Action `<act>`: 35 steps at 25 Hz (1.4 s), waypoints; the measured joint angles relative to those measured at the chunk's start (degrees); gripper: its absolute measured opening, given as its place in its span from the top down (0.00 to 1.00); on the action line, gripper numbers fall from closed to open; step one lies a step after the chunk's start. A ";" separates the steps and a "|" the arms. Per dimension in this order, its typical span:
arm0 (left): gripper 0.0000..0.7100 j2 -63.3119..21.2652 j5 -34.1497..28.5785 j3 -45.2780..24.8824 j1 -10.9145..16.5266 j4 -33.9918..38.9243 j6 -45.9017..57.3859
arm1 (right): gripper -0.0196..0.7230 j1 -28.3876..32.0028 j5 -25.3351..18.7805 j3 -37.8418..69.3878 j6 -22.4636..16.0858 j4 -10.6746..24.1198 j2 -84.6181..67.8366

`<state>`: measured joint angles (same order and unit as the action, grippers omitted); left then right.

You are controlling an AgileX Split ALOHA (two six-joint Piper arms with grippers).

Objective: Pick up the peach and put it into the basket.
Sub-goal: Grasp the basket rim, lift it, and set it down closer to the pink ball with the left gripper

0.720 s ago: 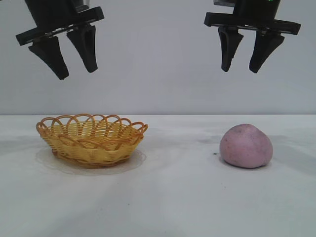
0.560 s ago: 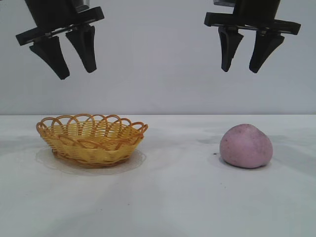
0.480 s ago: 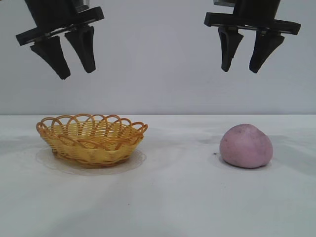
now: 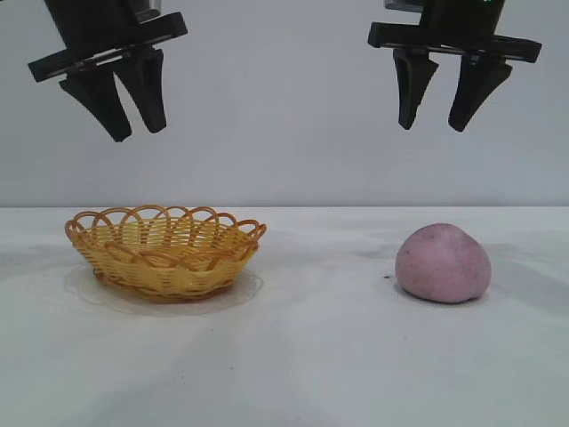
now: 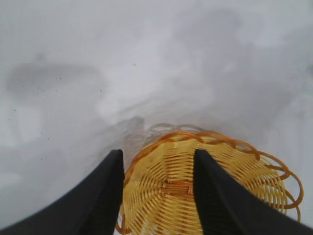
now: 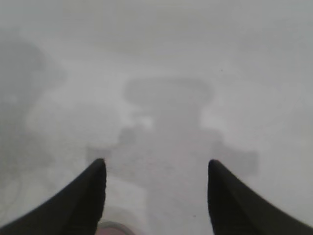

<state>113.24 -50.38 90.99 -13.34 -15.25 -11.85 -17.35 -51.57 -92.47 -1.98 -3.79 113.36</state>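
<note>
- We take the basket [image 4: 165, 252] as our landmark: it sits upright on the white bench [image 4: 293, 365], an oval of yellow weave with an orange-brown looped rim, and nothing lies in it.
- The peach [image 4: 443, 263] rests on the bench well to the right of the basket in the exterior view, a dull pink lump with a slightly pointed top, apart from everything else.
- Our left pincer [image 4: 126, 124] hangs high above the basket, over its left half, tips pointing down and tilted a little; its fingers stand parted by a narrow gap and grasp nothing.
- In the left wrist view we see the basket [image 5: 205, 188] beneath those two dark fingers [image 5: 100, 200], its woven floor showing in the gap between them.
- Our right pincer [image 4: 437, 123] hangs at about the same height, far to the right of the basket and above the peach; its fingers are spread, released, with only air between them.
- In the right wrist view we see its dark fingers [image 6: 80, 200] over bare bench [image 6: 166, 73], with a sliver of pink, the peach [image 6: 116, 228], at the picture's edge between them.
</note>
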 joint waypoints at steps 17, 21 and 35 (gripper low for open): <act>0.55 0.29 -8.95 0.00 0.00 4.91 -12.09 | 0.46 0.00 -0.11 0.00 0.00 0.00 0.00; 0.55 2.68 -11.66 0.00 0.00 5.03 -13.92 | 0.46 0.00 -0.11 0.00 0.00 0.00 0.00; 0.55 12.01 -15.13 8.15 0.00 5.49 -14.25 | 0.46 0.00 -1.16 0.00 0.00 0.00 0.00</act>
<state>125.24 -65.51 99.14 -13.34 -9.76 -26.11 -17.35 -52.73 -92.47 -1.98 -3.79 113.36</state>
